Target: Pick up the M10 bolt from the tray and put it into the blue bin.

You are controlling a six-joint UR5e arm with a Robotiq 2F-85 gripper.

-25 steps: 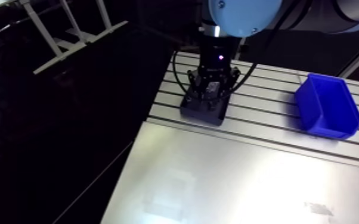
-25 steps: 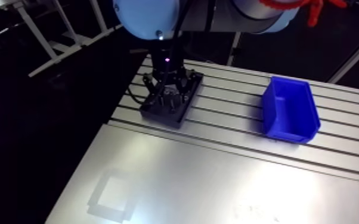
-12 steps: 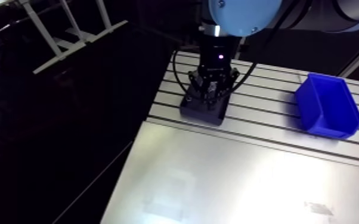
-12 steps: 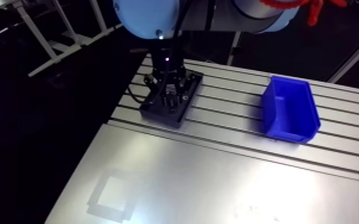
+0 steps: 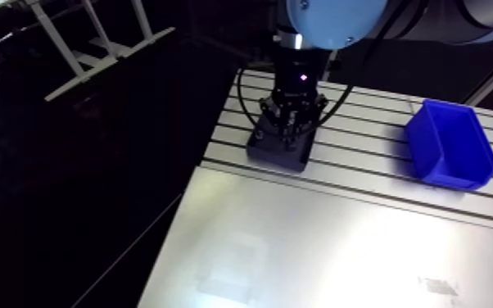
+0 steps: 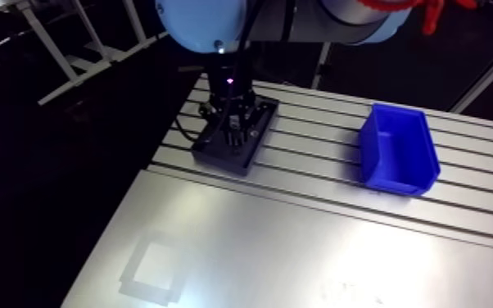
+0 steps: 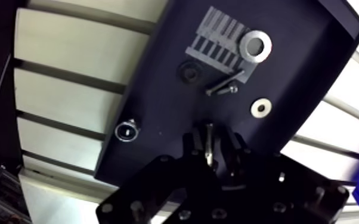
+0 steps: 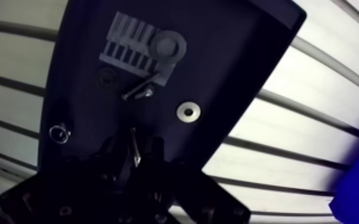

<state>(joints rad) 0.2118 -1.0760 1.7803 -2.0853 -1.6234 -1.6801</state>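
Aluminium table [image 6: 315, 160], slotted, is seen in part only: its nearer stretch is covered by a smooth metal sheet [image 6: 299, 254], itself cut off by the frame in the arm view. On the slots the blue bin [image 6: 397, 151] is seen whole and upright in the arm view; in the wrist view only a corner of it is caught.

The black tray [image 7: 158, 95] is partly masked. Its near end is hidden under the gripper [image 7: 213, 143] in the wrist view, and its middle is covered by the wrist in the arm view. The fingers [image 7: 232, 152], dark against the dark tray, are hard to outline.

The bolt [image 8: 134, 143] is found lying in the tray, its bright shank between the two fingers. Its near end runs out of sight under the gripper, and the head cannot be made out. The fingers are drawn in close on either side; a thin dark strip is noted beside the shank, so no clamping is recorded.

Ahead of the gripper a grey-barred label [image 7: 217, 39], a large washer [image 7: 244, 46], a screw [image 7: 222, 88], a small washer [image 7: 255, 108] and a barely visible black nut [image 7: 190, 70] are noted, all apart from the bolt. A ring [image 7: 126, 130] lies by the tray's side wall.

The tray sits just beside the sheet's edge, well apart from the bin, with bare slots between.
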